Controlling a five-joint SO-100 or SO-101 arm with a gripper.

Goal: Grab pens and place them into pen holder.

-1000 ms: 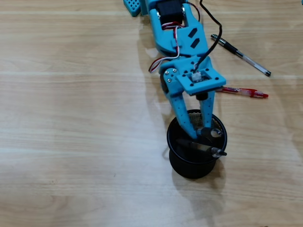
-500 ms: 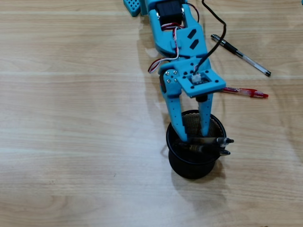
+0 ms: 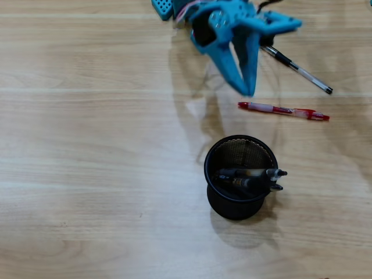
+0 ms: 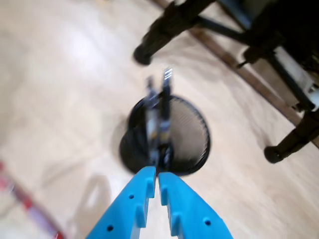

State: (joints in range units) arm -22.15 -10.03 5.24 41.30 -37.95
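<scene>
A black mesh pen holder (image 3: 240,151) stands on the wooden table and holds two dark pens (image 3: 250,173) leaning against its right rim. A red pen (image 3: 283,110) and a clear pen with a black cap (image 3: 297,68) lie on the table above and right of the holder. My blue gripper (image 3: 248,88) hangs above the table, just above the red pen's left end, with its jaws closed and empty. In the wrist view the gripper (image 4: 157,174) points at the holder (image 4: 189,134), and the red pen (image 4: 25,201) is blurred at the lower left.
In the wrist view, black stand legs (image 4: 164,27) rest on the table by its brown edge strip. The table's wood surface (image 3: 87,145) stretches to the left of the holder.
</scene>
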